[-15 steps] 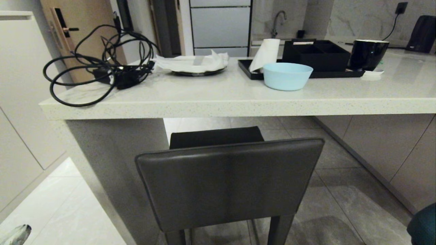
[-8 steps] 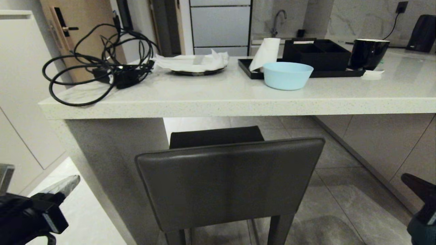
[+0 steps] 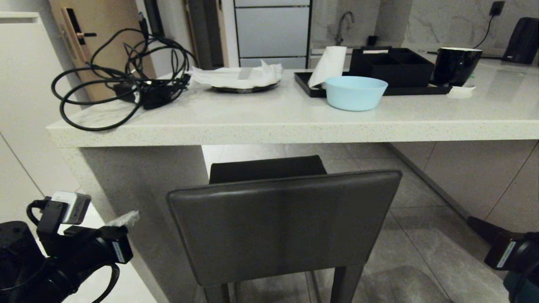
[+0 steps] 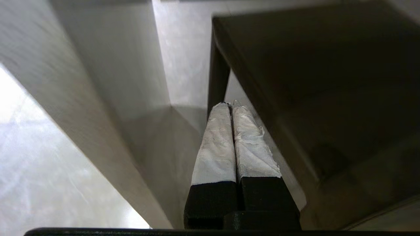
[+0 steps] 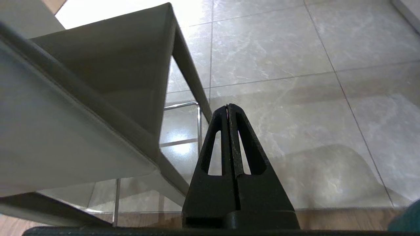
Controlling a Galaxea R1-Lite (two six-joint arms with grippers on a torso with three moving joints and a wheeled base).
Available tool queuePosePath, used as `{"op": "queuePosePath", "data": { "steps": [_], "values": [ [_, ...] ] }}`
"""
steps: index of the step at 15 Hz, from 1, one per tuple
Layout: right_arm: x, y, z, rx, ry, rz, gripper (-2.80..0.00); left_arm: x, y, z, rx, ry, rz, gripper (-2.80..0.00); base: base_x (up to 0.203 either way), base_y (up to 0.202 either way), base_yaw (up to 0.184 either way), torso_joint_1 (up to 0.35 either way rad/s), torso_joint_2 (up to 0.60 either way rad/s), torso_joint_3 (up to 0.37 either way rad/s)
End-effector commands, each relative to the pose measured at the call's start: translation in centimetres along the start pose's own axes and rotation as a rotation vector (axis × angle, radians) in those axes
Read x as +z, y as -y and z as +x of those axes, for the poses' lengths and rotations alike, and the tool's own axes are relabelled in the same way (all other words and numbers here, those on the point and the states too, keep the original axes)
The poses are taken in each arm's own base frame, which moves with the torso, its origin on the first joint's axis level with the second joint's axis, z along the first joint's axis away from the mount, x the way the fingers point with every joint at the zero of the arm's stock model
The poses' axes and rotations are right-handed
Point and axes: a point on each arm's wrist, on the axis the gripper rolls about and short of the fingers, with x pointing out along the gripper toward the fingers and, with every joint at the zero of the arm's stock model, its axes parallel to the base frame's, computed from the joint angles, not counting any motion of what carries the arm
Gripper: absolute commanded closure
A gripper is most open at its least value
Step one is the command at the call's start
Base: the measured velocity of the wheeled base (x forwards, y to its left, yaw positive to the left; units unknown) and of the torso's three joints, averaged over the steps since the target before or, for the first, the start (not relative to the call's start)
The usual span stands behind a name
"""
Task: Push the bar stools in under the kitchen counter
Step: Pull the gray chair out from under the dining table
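While empty, the blue bowl (image 3: 356, 93) touches the black tray (image 3: 309, 87).

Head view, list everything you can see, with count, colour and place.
dark grey stool: one, dark grey, in front of the counter, seat partly under it
teal stool: one, teal, only an edge at lower right
kitchen counter: one, off-white speckled, across the middle
cables: one tangle, black, counter's left end
plate with tissues: one, white tissue
bowl: one, light blue, counter centre
tray: one, black, behind the bowl
organiser box: one, black, on the tray
cup: one, black, right
left end effector: shut, left of the stool
right end effector: shut, right of the stool
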Motion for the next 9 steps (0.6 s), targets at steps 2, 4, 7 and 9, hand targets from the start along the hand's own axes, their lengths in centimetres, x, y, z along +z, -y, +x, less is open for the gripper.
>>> {"op": "queuePosePath", "data": {
  "steps": [2, 4, 7, 9],
  "values": [
    [0.25, -0.12, -0.18, 0.006, 0.019, -0.004, 0.00, -1.89, 0.44, 0.64, -0.027, -0.100, -0.008, 0.00, 0.000, 0.000, 0.000, 0.000, 0.00, 0.000],
    [-0.07, -0.15, -0.33, 0.016, 0.022, -0.001, -2.80, -1.83, 0.46, 0.79, -0.036, -0.097, -0.009, -2.80, 0.000, 0.000, 0.000, 0.000, 0.00, 0.000],
    [0.65, -0.33, 0.23, 0.031, 0.088, 0.001, -2.80, -1.44, 1.26, 1.06, -0.067, -0.075, -0.021, -2.80, 0.000, 0.000, 0.000, 0.000, 0.00, 0.000],
    [0.53, -0.30, 0.33, 0.031, 0.079, 0.003, -2.80, -1.40, 1.15, 1.04, -0.062, -0.074, -0.034, -2.80, 0.000, 0.000, 0.000, 0.000, 0.00, 0.000]
  ]
}}
